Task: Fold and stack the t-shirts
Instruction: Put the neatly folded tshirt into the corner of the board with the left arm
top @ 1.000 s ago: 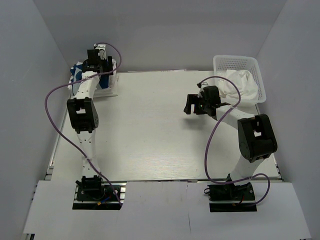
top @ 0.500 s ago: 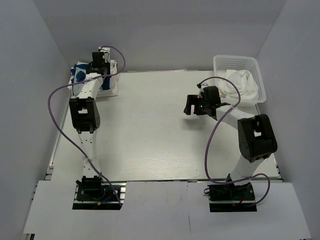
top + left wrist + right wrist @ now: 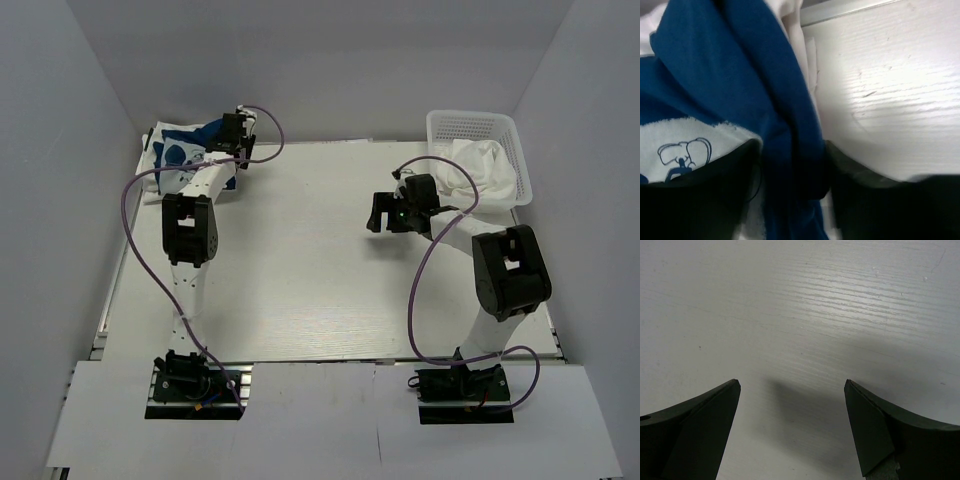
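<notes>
The royal blue t-shirt (image 3: 180, 145) with its white-and-blue print lies bunched at the table's far left corner, over white cloth (image 3: 212, 182). My left gripper (image 3: 222, 135) is opening around a fold of the blue t-shirt (image 3: 790, 150). In the left wrist view the print (image 3: 682, 150) shows at left. My right gripper (image 3: 380, 212) hovers open and empty over bare table (image 3: 800, 315) right of centre. A white t-shirt (image 3: 480, 165) lies crumpled in the basket.
A white mesh basket (image 3: 470, 125) stands at the far right corner, behind my right arm. Grey walls close in the table on the left, right and back. Purple cables loop along both arms.
My left gripper has moved right, dragging the blue t-shirt out and spreading it, and is now opening. The right arm has not moved.
</notes>
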Motion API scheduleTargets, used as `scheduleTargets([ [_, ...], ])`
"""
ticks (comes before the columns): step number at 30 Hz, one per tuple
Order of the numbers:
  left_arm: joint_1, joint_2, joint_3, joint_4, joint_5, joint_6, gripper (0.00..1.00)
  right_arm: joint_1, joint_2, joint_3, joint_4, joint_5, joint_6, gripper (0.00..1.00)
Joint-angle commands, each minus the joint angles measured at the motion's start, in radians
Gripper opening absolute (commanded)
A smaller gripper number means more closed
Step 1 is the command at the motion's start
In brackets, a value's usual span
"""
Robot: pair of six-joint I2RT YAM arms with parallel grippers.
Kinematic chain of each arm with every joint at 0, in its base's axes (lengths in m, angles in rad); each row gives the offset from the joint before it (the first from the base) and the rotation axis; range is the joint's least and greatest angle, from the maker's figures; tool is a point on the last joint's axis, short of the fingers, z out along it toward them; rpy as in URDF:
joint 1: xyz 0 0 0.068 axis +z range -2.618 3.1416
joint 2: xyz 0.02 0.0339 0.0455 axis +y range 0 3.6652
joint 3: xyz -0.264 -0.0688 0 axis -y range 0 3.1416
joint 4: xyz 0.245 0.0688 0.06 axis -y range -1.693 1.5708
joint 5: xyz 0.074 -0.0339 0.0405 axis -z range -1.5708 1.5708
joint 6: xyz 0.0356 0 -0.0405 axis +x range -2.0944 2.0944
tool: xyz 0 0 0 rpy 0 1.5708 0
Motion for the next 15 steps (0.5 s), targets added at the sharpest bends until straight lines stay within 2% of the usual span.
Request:
scheduleTargets([
  [1, 0.014, -0.026, -0.001, -0.035, -0.026, -0.031, 0.84, -0.001, 0.012, 0.038, -0.002, -0.012, -0.013, 0.9],
  [2, 0.024, -0.043, -0.001, -0.035, -0.015, -0.051, 0.99, 0.001, 0.012, 0.039, -0.004, -0.014, -0.01, 0.9],
  [5, 0.024, -0.081, -0.001, -0.061, 0.003, -0.108, 1.0, 0.001, 0.016, 0.044, -0.005, -0.017, -0.012, 0.9],
  [11, 0.042, -0.282, -0.088, -0.03, 0.065, -0.188, 1.0, 0.002, 0.01, 0.044, -0.008, -0.021, -0.015, 0.9],
  [15, 0.135, -0.359, -0.089, -0.061, 0.094, -0.269, 1.0, 0.004, 0.013, 0.044, -0.008, -0.023, -0.015, 0.9],
])
